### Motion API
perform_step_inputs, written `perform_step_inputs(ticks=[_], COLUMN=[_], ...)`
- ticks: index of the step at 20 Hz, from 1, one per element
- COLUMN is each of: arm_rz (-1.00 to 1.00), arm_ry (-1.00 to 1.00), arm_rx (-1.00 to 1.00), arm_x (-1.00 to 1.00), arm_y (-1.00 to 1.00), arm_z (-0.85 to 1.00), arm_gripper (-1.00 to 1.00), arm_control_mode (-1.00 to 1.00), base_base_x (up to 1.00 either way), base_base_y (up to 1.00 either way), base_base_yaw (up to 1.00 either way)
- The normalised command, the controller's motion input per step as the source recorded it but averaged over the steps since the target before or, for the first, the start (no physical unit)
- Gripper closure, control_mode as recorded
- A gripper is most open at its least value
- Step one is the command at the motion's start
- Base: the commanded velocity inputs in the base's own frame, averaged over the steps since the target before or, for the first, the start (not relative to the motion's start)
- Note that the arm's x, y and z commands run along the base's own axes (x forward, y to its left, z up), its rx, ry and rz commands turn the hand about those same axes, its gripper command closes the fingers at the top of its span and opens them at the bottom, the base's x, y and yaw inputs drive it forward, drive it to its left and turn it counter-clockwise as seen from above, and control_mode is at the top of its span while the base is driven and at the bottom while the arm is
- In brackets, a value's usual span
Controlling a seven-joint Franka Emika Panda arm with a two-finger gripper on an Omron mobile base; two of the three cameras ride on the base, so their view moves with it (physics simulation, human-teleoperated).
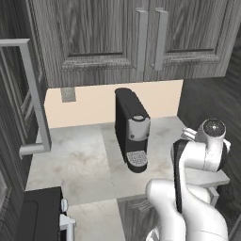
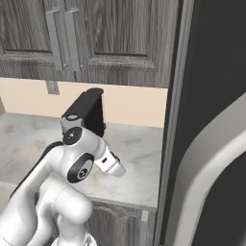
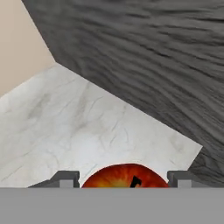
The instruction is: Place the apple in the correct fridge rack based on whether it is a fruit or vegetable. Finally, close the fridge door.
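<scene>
The apple, red-orange with a dark dimple, sits between my two fingertips at the bottom of the hand view. My gripper is shut on it, one grey fingertip on each side. It hangs over the pale marble counter, close to a dark wood-grain wall. My white arm is folded low in front of the counter, its wrist pointing right toward a dark door panel. The fridge rack is out of view.
A black coffee machine stands mid-counter by the beige backsplash. Grey wood cabinets hang above. A large grey handle curves across the dark door panel on the right. A grey bar handle juts at the left.
</scene>
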Motion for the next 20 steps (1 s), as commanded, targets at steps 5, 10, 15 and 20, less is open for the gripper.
perform_step_inputs(ticks=[5, 10, 15, 20], arm_rz=[0.39, 0.49, 0.49, 0.26], arm_ry=[0.0, -0.01, -0.03, -0.04], arm_rx=[0.0, -0.02, -0.07, -0.07], arm_x=[-0.03, -0.12, -0.23, -0.2], arm_y=[0.6, 0.56, 0.51, 0.34], arm_z=[1.0, 0.73, 0.13, -0.02], arm_gripper=[1.0, 1.0, 1.0, 1.0], arm_control_mode=[-1.0, -1.0, -1.0, -1.0], base_base_x=[0.0, 0.0, 0.0, 0.0], base_base_y=[0.0, 0.0, 0.0, 0.0], base_base_yaw=[0.0, 0.0, 0.0, 0.0])
